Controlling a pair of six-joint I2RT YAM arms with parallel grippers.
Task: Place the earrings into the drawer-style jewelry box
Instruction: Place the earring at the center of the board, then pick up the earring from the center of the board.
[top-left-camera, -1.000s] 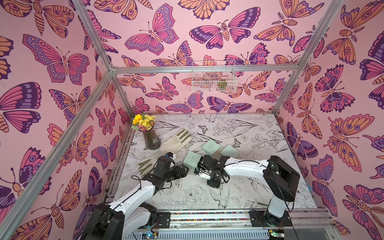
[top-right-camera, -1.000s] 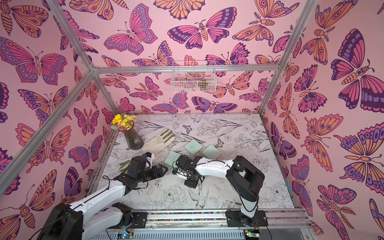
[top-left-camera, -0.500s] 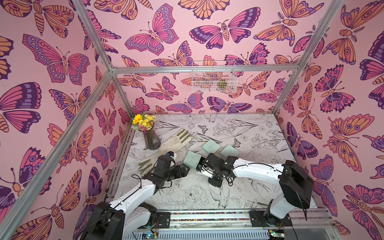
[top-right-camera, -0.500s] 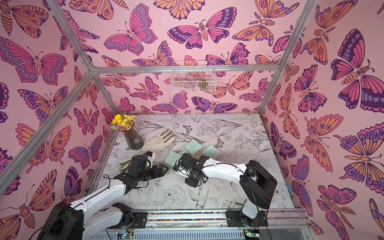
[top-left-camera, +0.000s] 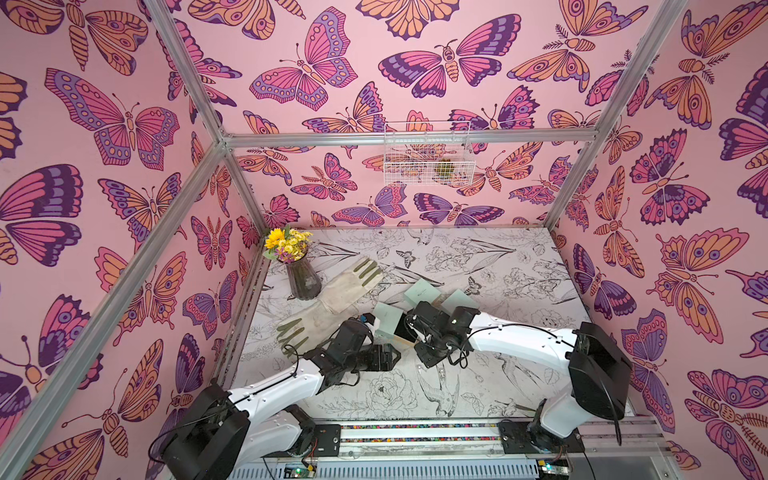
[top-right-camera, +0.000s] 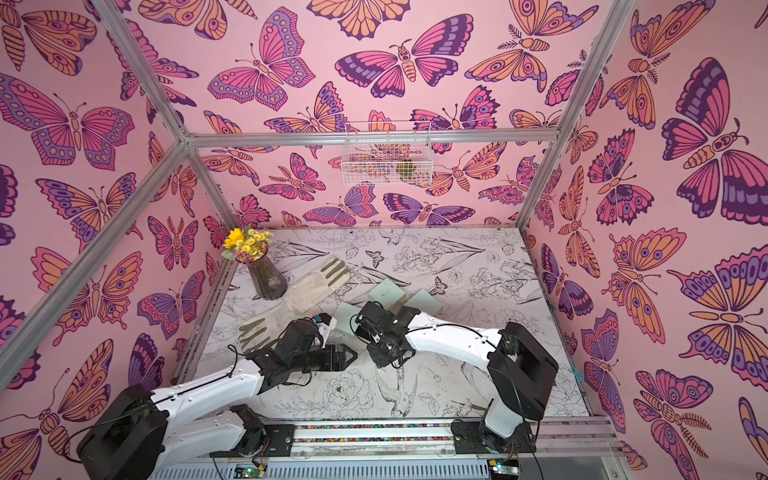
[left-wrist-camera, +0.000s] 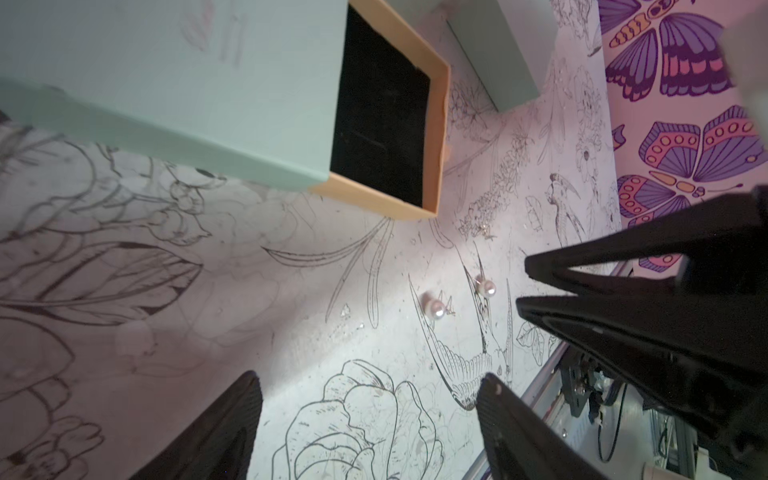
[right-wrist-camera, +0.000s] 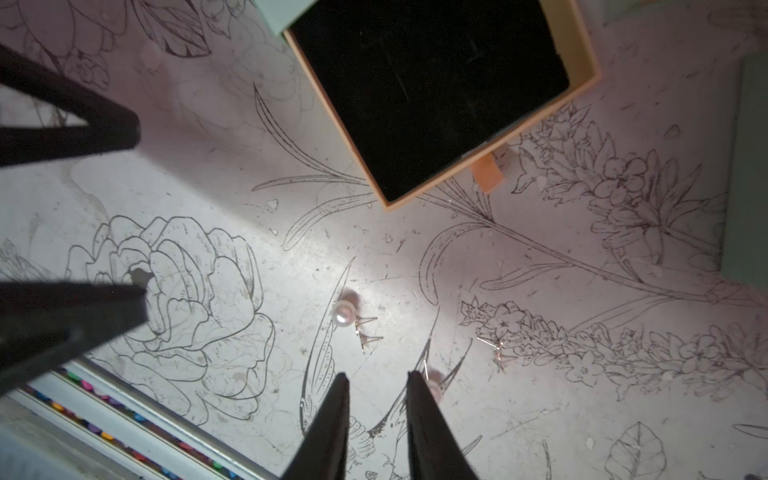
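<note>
Flower-printed surface (right-wrist-camera: 249, 208): earrings (right-wrist-camera: 344, 313) lie loose near the open drawer (right-wrist-camera: 424, 83). Left pincer (left-wrist-camera: 370, 386) released; right pincer (right-wrist-camera: 375, 376) narrow, empty; the pick-up likely needs centring on one.

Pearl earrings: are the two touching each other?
Apart. The left wrist view shows one pearl and the other pearl lying side by side with a clear strip of surface between them.

Dark vase (top-left-camera: 304, 284), yellow flowers (top-left-camera: 286, 246), far-left corner; glove (top-left-camera: 349, 286) beside it, second glove (top-left-camera: 305, 328) nearer; wire basket (top-left-camera: 428, 160) on back wall.
</note>
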